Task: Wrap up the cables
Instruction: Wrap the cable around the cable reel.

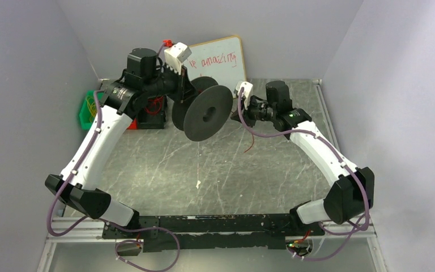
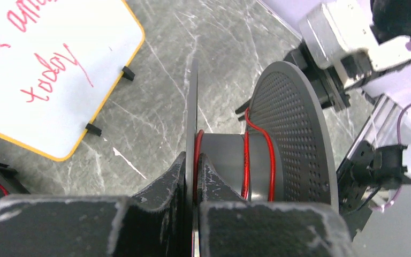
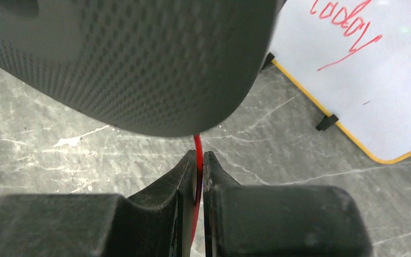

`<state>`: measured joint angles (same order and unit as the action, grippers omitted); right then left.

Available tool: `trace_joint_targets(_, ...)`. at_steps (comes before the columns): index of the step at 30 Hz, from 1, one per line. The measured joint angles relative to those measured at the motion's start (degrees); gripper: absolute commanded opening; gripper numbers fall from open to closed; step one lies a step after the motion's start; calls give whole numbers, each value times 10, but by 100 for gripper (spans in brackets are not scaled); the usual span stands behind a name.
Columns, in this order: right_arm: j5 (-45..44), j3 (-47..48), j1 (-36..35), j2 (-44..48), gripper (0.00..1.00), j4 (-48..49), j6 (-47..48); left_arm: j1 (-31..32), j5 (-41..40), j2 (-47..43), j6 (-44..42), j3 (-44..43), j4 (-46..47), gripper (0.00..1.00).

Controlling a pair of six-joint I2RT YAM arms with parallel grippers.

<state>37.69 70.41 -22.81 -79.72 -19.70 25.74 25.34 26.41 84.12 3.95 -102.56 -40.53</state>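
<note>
The black spool (image 1: 207, 113) hangs in the air at the back middle. My left gripper (image 1: 182, 93) is shut on the rim of its left flange (image 2: 193, 134), one finger on each side. The red cable (image 2: 258, 160) makes a few turns round the grey hub. My right gripper (image 1: 239, 113) is just right of the spool and is shut on the red cable (image 3: 197, 147), which runs up behind the perforated flange (image 3: 128, 64). A loose red tail (image 1: 251, 145) hangs below the right gripper. A thin pale line marks the table below the spool.
A whiteboard (image 1: 218, 61) with red writing leans on the back wall, just behind the spool. A green bin (image 1: 89, 111) with yellow wire and a black bin with red wire (image 1: 154, 109) sit at the back left. Grey walls close both sides.
</note>
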Motion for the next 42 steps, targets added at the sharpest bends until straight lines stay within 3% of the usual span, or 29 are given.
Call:
trace_joint_targets(5, 1, -17, 0, 0, 13, 0, -5, -13, -24, 0, 33, -6, 3, 3)
trace_joint_targets(9, 3, -21, 0, 0, 6, 1, -9, -20, -34, 0, 52, -15, 4, 2)
trace_joint_targets(24, -6, -27, -6, 0, 3, 18, 8, -29, -112, 2, 167, -21, -25, 3)
trace_joint_targets(42, -111, -37, -107, 7, 0, 25, 78, -61, -148, 3, 249, -16, -67, 3)
